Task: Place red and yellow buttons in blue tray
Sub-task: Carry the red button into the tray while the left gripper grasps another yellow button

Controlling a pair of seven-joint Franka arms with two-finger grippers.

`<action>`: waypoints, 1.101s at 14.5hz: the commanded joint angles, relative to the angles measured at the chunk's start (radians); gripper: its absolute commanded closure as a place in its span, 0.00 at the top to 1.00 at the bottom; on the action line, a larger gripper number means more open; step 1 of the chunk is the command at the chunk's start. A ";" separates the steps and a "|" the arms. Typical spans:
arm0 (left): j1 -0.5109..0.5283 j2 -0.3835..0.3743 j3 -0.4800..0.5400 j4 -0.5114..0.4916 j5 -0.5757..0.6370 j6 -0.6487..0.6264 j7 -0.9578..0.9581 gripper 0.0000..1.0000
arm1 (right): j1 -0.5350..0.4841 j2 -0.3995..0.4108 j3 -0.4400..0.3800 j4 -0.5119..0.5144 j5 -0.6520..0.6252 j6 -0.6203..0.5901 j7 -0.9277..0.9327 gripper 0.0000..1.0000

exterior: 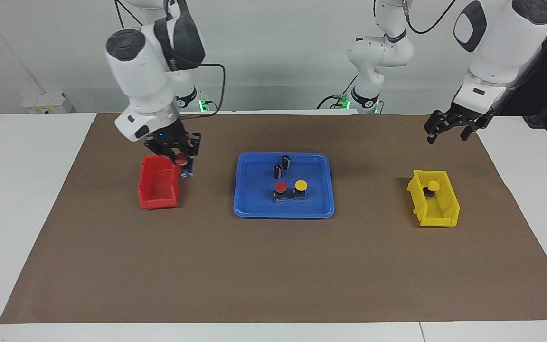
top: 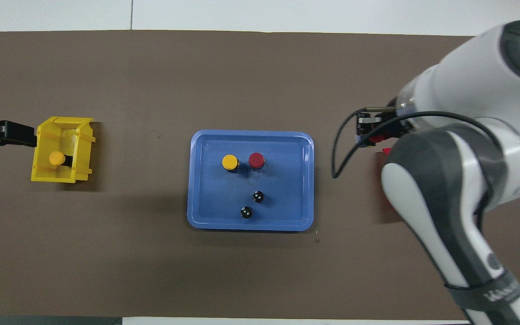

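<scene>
Blue tray (exterior: 254, 209): flat rectangular plastic, rounded corners, low rim, sits flat mid-table on the brown mat. One red-capped button (exterior: 280, 187) and one yellow-capped button (exterior: 300, 185) stand upright inside it, just beside each other, each on a small black base, toward the tray edge farther from the robots; the red one is toward the right arm's end. Second yellow button (exterior: 432, 186) upright inside the yellow bin (exterior: 439, 216). Second red button (exterior: 182, 163) is off the table, pinched in the right gripper (exterior: 177, 154) over the red bin's (exterior: 157, 197) tray-side edge.
</scene>
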State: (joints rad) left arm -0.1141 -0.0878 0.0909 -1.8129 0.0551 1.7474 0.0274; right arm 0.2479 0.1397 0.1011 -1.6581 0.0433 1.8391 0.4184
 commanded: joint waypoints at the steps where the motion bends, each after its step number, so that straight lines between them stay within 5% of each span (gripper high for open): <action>1: 0.056 -0.053 -0.011 -0.224 -0.011 0.215 0.069 1.00 | 0.083 0.112 -0.003 0.015 -0.010 0.139 0.134 0.28; 5: 0.077 0.019 -0.013 -0.318 -0.012 0.342 0.083 0.75 | 0.156 0.166 -0.003 -0.110 -0.032 0.289 0.163 0.32; 10: 0.108 0.062 -0.013 -0.365 -0.012 0.441 0.088 0.62 | 0.159 0.147 -0.003 -0.209 -0.034 0.354 0.165 0.34; 12: 0.105 0.085 -0.013 -0.365 -0.014 0.480 0.082 0.61 | 0.171 0.150 -0.003 -0.213 -0.034 0.356 0.181 0.55; 13: 0.103 0.094 -0.013 -0.365 -0.014 0.504 0.082 0.61 | 0.174 0.150 -0.003 -0.212 -0.034 0.348 0.187 0.85; 14: 0.103 0.105 -0.013 -0.365 -0.015 0.518 0.082 0.61 | 0.172 0.150 -0.004 -0.201 -0.040 0.332 0.188 1.00; 16: 0.100 0.121 -0.013 -0.365 -0.030 0.534 0.072 0.61 | 0.151 0.135 -0.009 -0.143 -0.098 0.258 0.178 1.00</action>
State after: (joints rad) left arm -0.0208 0.0219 0.0860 -2.1647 0.0524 2.2414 0.0981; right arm 0.4177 0.3101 0.0948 -1.8322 -0.0060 2.1578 0.5810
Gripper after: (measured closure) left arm 0.392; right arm 0.189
